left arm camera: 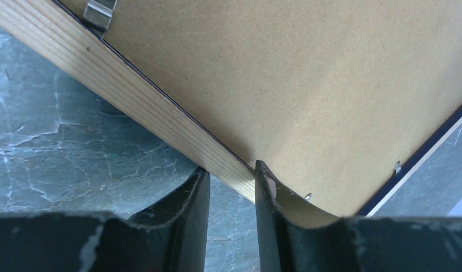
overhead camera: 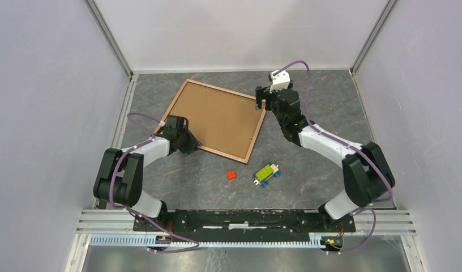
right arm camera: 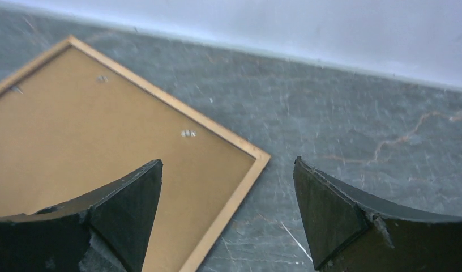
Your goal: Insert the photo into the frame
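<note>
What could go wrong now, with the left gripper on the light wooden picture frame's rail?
The left gripper grips the light wooden picture frame by one rail only, so lifting may twist or drop it. The open right gripper hovers above another corner and may knock it. The photo isn't visible and may be missing under the brown backing board.

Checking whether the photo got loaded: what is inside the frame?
Only the brown backing board shows, filling the frame, small metal clips at its edge. No photo is visible; anything beneath the board is covered.
</note>
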### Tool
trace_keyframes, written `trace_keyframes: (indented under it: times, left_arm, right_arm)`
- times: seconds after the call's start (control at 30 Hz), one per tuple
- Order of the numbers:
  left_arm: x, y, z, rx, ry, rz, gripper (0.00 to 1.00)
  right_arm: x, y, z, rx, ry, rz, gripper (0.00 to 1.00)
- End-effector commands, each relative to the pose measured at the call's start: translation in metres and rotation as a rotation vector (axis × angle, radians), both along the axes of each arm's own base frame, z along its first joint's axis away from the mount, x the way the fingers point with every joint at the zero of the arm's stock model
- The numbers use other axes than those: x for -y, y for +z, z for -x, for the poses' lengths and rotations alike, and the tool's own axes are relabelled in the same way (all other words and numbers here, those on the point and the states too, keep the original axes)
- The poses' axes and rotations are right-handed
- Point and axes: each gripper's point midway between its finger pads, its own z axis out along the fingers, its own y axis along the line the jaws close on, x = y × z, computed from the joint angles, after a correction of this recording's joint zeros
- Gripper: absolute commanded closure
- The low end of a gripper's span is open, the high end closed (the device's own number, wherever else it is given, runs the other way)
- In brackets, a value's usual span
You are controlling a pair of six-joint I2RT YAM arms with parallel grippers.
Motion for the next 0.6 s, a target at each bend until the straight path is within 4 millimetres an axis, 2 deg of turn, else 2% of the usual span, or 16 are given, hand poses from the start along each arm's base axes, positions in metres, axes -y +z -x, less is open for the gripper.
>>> trace_keyframes:
  times: [0.0,0.13,0.33,0.47,0.57]
  left_arm:
    - [0.003,-0.029,0.028,-0.082,-0.152,-0.09,0.68]
    - [0.017,-0.035,0.028,-0.139,-0.251,-0.099,0.73]
    - [0.031,-0.033,0.029,-0.159,-0.359,-0.18,0.82]
    - [0.028,-0.029,0.022,-0.144,-0.352,-0.239,0.84]
    - [0.02,-0.025,0.009,-0.15,-0.328,-0.307,0.85]
  right_arm:
    - [0.006,-0.044,-0.016,-0.071,0.029,0.08,0.09]
    - [0.018,-0.078,-0.025,-0.163,0.064,0.141,0.09]
    - [0.022,-0.12,-0.049,-0.339,0.155,0.231,0.09]
    - [0.029,-0.117,-0.064,-0.418,0.159,0.279,0.09]
    - [0.039,-0.119,-0.064,-0.421,0.149,0.293,0.09]
